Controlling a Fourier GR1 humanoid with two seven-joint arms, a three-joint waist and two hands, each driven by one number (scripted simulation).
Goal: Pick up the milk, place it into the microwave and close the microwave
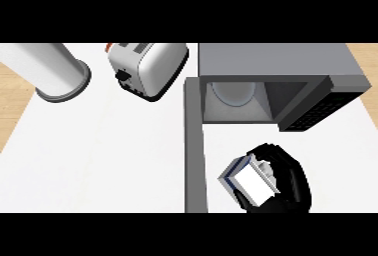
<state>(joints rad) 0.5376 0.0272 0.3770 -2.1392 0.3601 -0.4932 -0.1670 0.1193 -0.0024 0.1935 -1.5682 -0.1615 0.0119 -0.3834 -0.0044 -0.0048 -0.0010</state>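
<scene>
The milk carton (pixel 249 181), white with dark blue edges, lies tilted in my right hand (pixel 288 180), whose black fingers curl round its right side. They hang over the white counter in front of the microwave (pixel 295 65). The microwave is grey, its cavity open with a glass turntable (pixel 235 94) inside. Its door (pixel 194 145) swings out toward me, seen edge-on as a long grey strip left of the carton. My left hand does not show.
A silver toaster (pixel 146 67) stands left of the microwave. A tall white cylinder (pixel 50 70) with a grey base stands at the far left. The white counter (pixel 88 160) stretches left of the door.
</scene>
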